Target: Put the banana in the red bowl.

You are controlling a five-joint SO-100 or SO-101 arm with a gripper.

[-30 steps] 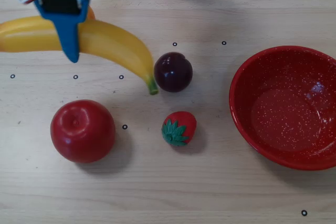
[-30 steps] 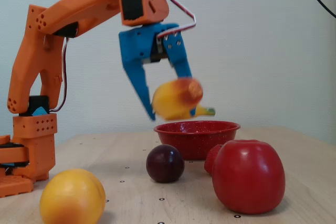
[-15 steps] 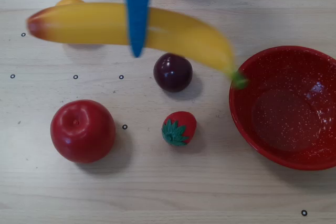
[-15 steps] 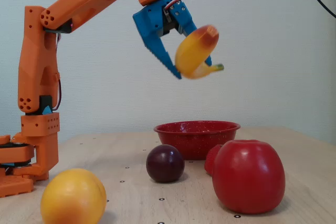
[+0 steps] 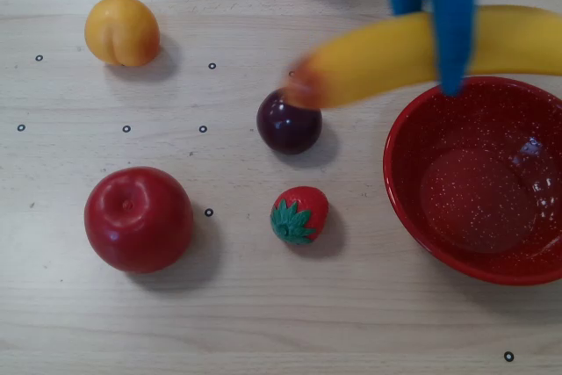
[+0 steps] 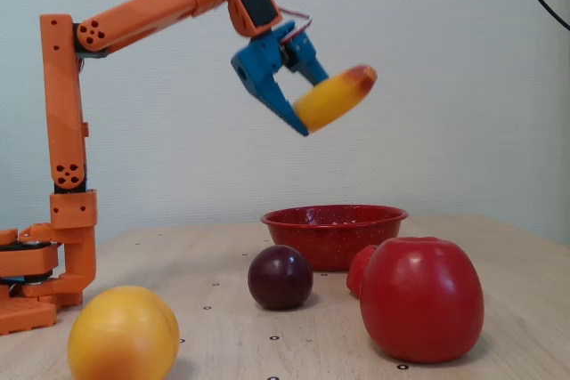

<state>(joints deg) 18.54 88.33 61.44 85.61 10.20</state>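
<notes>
The blue gripper [image 5: 450, 85] is closed on the banana [image 5: 386, 59] and holds it up in the air, off the table [image 5: 263, 322]. In the overhead view the banana lies across the upper right of the frame. Its reddish end points left, near the dark plum [image 5: 289, 121], and its other end runs off the right edge. One blue finger crosses over the yellow skin and its tip sits above the top rim of the red bowl [image 5: 413, 217]. In the fixed view the gripper [image 6: 298, 117] is in the upper middle of the frame, high above the bowl [image 6: 333, 224], and the banana [image 6: 334, 100] looks blurry, with its reddish end pointing up and right. The red bowl sits at the right side of the overhead view and has nothing in it; only white speckles and shiny spots show inside. The plum is in the middle of the overhead view, well left of the bowl. A small strawberry [image 5: 299, 214] with green leaves sits below the plum. A big red apple [image 5: 139, 218] is at the lower left. A round yellow-orange fruit [image 5: 122, 31] is at the upper left. The orange arm [image 6: 134, 20] reaches from its base at the left of the fixed view.
</notes>
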